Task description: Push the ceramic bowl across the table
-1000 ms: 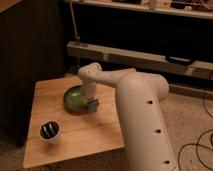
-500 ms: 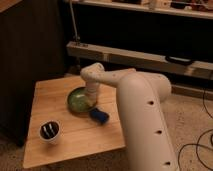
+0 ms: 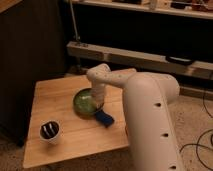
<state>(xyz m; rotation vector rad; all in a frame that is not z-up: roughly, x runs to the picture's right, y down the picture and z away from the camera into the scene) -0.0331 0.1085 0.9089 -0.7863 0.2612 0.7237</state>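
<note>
The ceramic bowl (image 3: 86,102) lies directly beneath the pincer (image 3: 98,103).

Light slatted wooden table (image 3: 50,100), gripper (image 3: 98,106) over green ceramic bowl (image 3: 86,102) mid-table, blue object (image 3: 105,118) just front-right of bowl, white cup (image 3: 50,131) by front-left corner.

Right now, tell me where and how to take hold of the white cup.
Grip the white cup by its rim from straight above, one finger inside and one outside. It stands upright with its mouth open near the table's front left corner, apart from the bowl. The gripper sits at the bowl's right edge, so it probably must lift over first.
</note>
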